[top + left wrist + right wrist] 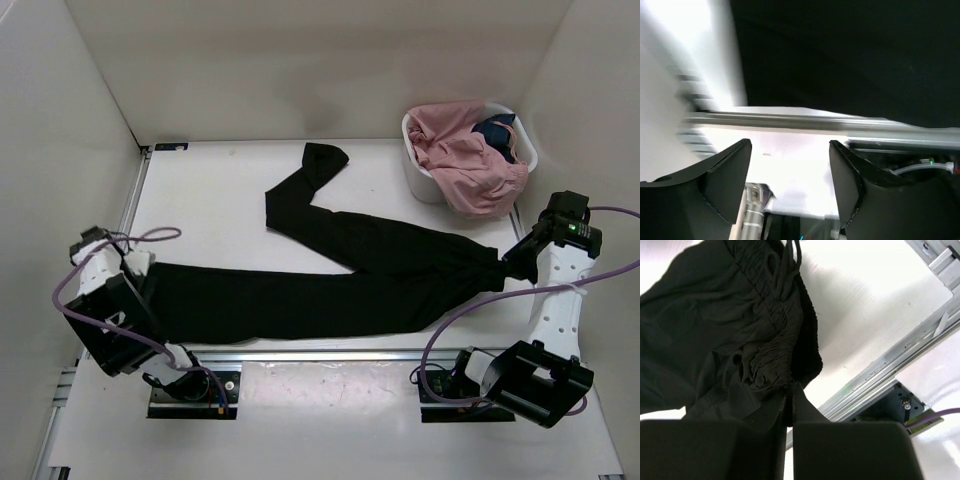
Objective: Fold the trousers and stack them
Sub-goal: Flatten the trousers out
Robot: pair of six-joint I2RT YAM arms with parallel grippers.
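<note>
- White table (230, 190) boxed in by white walls, seen from above.
- Right gripper (790, 396) is pinched closed on the gathered waistband of the black trousers (715, 325), with the drawstring trailing beside the elastic.
- Left gripper (790, 175) is spread wide with nothing between its fingers (this view is blurred). The dark cloth lies just beyond its tips.
- Trouser legs lie across the table, waist held up at the right. One leg runs straight left to the left gripper. The other angles toward the back wall, its end bent over.
- Metal rail (330, 353) runs along the near edge, just beside the straight leg.
- White basket (420, 182) sits in the back right corner, holding pink clothes (465, 165) and something dark blue (497, 132).
</note>
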